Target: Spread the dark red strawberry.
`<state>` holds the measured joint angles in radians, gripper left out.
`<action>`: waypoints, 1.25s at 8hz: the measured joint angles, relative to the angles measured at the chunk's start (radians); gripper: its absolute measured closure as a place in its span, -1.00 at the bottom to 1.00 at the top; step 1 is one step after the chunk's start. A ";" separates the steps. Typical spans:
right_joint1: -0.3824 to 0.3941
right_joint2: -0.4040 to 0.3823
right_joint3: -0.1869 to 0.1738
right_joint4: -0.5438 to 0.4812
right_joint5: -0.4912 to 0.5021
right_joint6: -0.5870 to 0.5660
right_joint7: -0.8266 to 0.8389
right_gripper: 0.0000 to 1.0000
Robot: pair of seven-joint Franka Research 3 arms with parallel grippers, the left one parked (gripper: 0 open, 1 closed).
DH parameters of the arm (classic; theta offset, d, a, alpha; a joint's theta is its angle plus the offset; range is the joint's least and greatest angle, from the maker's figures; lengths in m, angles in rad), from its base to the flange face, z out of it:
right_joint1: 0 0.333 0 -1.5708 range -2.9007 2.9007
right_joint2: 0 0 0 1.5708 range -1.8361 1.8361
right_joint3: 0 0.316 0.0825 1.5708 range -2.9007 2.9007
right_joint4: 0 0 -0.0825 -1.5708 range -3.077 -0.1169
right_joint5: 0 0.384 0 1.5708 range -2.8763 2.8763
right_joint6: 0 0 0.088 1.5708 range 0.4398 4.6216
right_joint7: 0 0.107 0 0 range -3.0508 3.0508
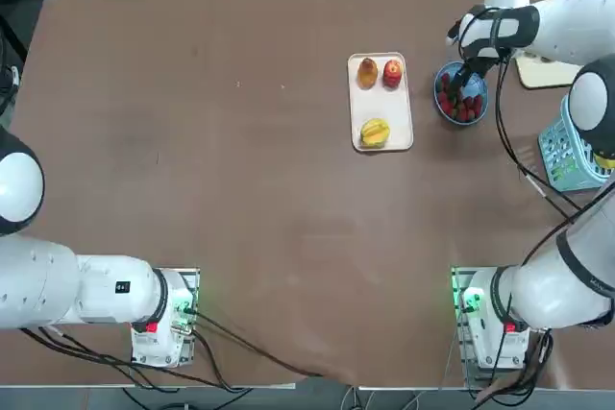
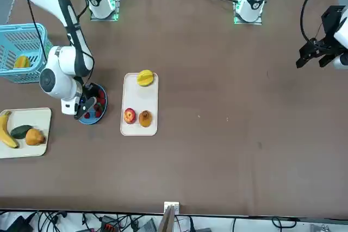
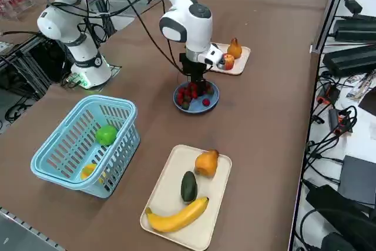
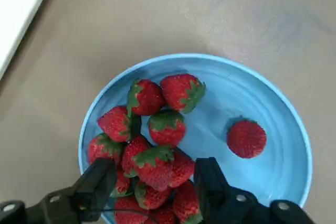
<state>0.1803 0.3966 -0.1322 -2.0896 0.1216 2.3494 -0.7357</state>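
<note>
Several small dark red strawberries (image 4: 152, 145) lie heaped on one side of a blue plate (image 4: 262, 103), and one lone strawberry (image 4: 247, 138) sits apart on the plate's bare side. My right gripper (image 4: 155, 174) is lowered into the heap, open, with several heaped strawberries between its fingers. In the top view the plate (image 1: 440, 93) is right of the cream tray, with the gripper (image 1: 468, 74) over it. The side view shows the gripper (image 3: 197, 83) pointing straight down into the plate (image 3: 212, 103).
A cream tray (image 1: 381, 103) with a pear, a red apple (image 1: 392, 72) and a yellow fruit lies just left of the plate. A light blue basket (image 3: 88, 139) and a second tray (image 3: 188, 195) with banana, avocado and pear stand on the robot's right.
</note>
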 joint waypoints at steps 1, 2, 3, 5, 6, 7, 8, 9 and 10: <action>0.000 -0.002 0.000 -0.001 0.000 0.000 0.000 -0.74; 0.000 -0.002 0.000 -0.003 0.000 0.000 0.000 -0.72; 0.000 -0.002 0.000 -0.006 0.000 0.000 0.000 -0.69; 0.001 -0.001 0.000 -0.009 0.000 0.000 0.000 -0.66; 0.002 -0.001 0.000 -0.009 0.000 0.000 0.000 -0.62; 0.003 -0.001 0.000 -0.009 0.000 0.000 0.000 -0.60; 0.004 0.001 0.000 -0.009 0.000 0.000 0.000 -0.44; 0.004 0.001 0.000 -0.009 0.000 0.000 0.000 -0.37; 0.004 0.001 0.000 -0.009 0.000 0.001 0.000 -0.21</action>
<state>0.1840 0.3978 -0.1318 -2.0988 0.1215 2.3503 -0.7357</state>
